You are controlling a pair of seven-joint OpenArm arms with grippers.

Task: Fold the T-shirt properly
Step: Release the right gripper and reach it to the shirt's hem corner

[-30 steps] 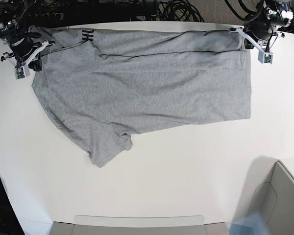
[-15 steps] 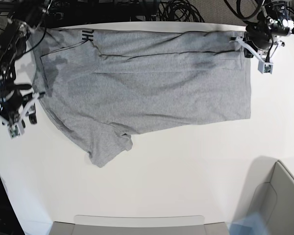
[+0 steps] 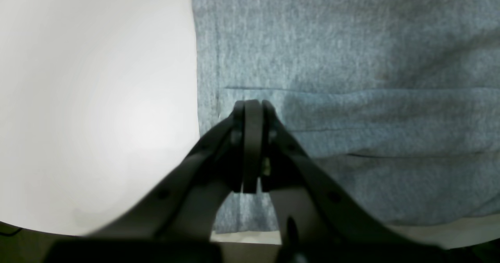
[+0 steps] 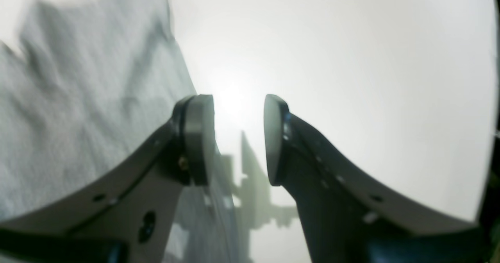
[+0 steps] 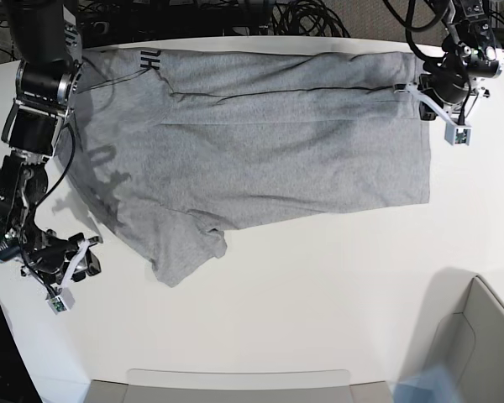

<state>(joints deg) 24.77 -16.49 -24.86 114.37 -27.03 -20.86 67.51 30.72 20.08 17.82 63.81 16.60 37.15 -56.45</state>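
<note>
Grey T-shirt released; right gripper gaping, moved nearer; left gripper pinched closed.

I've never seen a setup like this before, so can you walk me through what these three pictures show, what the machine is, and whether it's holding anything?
This is a robot with two arms working at a white table. One picture looks down from overhead; the other two come from small cameras mounted on each arm's wrist, looking out past its pincers.

A grey T-shirt lies spread on the table, its far edge already folded over, with a bit of black lettering showing at one corner.

The left gripper, at the overhead view's right, is shut at the shirt's folded edge; whether it pinches fabric is unclear. The right gripper, at that view's lower left, is open and holds nothing, hovering beside the shirt's sleeve.
</note>
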